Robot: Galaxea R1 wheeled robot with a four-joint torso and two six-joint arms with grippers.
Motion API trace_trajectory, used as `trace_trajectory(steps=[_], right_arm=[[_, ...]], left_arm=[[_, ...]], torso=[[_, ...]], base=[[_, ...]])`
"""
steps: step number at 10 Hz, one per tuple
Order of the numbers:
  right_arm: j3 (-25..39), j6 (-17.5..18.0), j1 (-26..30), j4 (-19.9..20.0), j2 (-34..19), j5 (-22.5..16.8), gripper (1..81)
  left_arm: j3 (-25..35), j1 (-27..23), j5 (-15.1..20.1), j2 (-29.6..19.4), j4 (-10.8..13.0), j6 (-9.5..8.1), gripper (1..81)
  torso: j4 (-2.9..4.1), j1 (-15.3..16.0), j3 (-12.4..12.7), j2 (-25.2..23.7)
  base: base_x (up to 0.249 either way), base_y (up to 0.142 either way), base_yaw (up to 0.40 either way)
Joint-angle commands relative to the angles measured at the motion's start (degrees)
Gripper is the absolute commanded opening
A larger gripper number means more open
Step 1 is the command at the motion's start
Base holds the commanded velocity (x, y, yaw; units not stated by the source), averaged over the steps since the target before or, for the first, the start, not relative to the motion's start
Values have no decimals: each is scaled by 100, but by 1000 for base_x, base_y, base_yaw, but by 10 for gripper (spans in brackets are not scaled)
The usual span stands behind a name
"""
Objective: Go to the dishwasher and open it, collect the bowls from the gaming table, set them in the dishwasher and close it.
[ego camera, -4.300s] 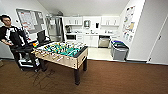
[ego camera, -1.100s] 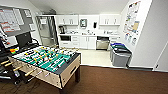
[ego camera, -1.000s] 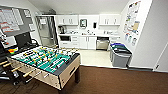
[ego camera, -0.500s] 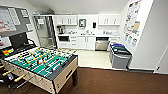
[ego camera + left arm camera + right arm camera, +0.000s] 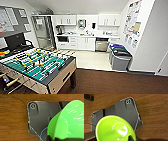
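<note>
At my left wrist a glossy green bowl (image 5: 70, 120) sits tilted, its thin translucent wall curving up in front of my dark plate; something dark meets its lower rim, but I cannot tell whether my left fingers are closed on it. At my right wrist another green bowl (image 5: 115, 129), round and shallow with a shiny wet-looking glare in its hollow, faces the camera; a dark tip touches its rim there, and again I cannot tell whether my right fingers clamp it. Below both lies brown wood-grain floor (image 5: 13, 119).

Farther out, the head view shows the table-football table (image 5: 37, 67) close on the left, green field, rods and pale wooden sides. Across the pale tiles, white cabinets (image 5: 86, 43) line the back wall, and the brushed steel dishwasher (image 5: 102, 45) stands among them, shut. Grey lidded bins (image 5: 120, 58) stand just to its right, near the white wall.
</note>
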Motion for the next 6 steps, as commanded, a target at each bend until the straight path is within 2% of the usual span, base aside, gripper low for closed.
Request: trace_trajectory(steps=[1, 6], right_arm=[[49, -18, 167, -47, -175, -344, 10], [23, -18, 158, -47, -166, -344, 10]], left_arm=[[14, -215, 284, -122, 62, 10, 10], [14, -207, 276, -131, 62, 10, 10]], torso=[[0, 0, 0, 0], [0, -7, 0, -2]], base=[[153, -73, 0], [153, -73, 0]])
